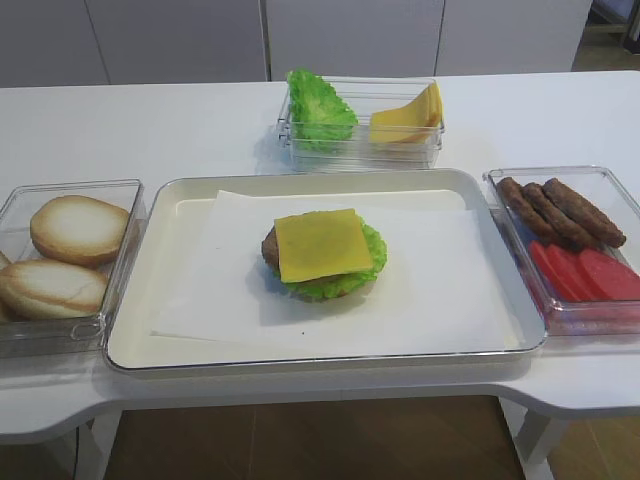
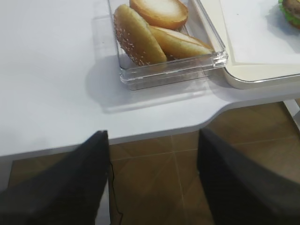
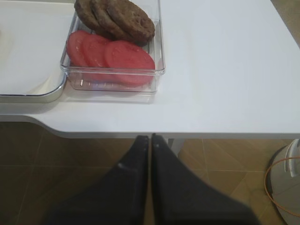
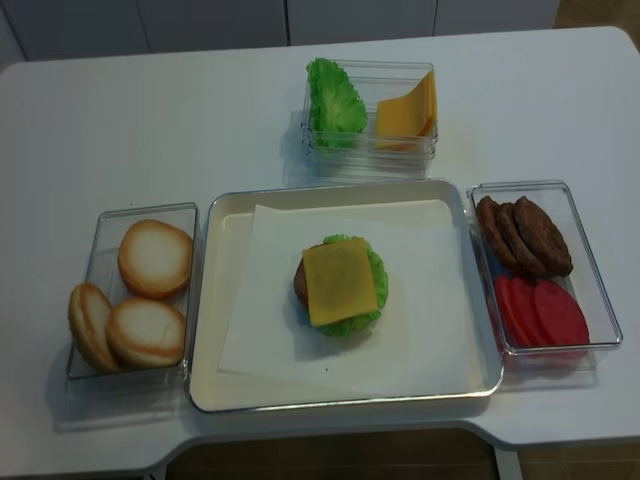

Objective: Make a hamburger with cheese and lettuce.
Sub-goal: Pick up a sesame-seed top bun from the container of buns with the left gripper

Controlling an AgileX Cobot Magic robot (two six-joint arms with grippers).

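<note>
Wrist views: left tool (image 2: 152, 187) gapes, right tool (image 3: 149, 187) closed (both off table edge (image 3: 187, 129)).

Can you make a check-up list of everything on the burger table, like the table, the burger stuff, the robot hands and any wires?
Surface: white table, clean; cream tray with white paper in the middle.
Job's things: hamburger on the paper; cheese on top, lettuce under it, patty peeking out left. No bun top yet.
Clutter: box of buns left; box of patties and tomato slices right; box of spare lettuce and spare cheese behind.
Grippers: left gripper jaws open, empty; right gripper jaws shut, empty; both off the table's front edge.
Cables: orange cable on the floor.
Surroundings: white cabinets behind, brown floor.
</note>
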